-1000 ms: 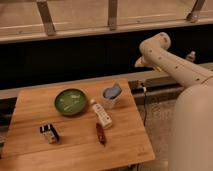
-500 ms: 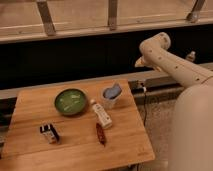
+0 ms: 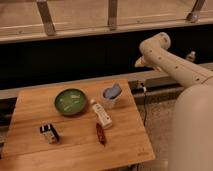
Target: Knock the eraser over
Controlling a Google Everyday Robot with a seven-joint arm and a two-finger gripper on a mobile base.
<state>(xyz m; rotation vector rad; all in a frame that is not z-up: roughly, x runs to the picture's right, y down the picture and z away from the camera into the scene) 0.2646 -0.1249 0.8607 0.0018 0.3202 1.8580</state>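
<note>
A light-brown wooden slatted table (image 3: 30, 107) fills the left and middle of the scene. On its near-left part stands the eraser (image 3: 48, 133), a small rectangular block with a black top uppermost and a white body bearing a tan-orange patch; it touches nothing else. Farther back and to the right of it sits a round green bowl (image 3: 70, 101), well apart from the eraser. Right of the bowl lies a white plastic bottle with a label (image 3: 102, 114), on its side, its cap end pointing to the far left. Just nearer than the bottle lies a slim dark-red object (image 3: 100, 133). Beyond the bottle, near the table's far-right edge, stands a white cup holding something blue-grey (image 3: 111, 95). A dark cable (image 3: 144, 95) hangs by the table's right edge. Farther right, the robot's cream-white arm (image 3: 175, 65) rises from the near right to a rounded joint high above the floor. The gripper (image 3: 139, 62) appears as a small tip below that joint, up in the air beyond the table's far-right corner and far from the eraser; whether it is apart or together cannot be told.
</note>
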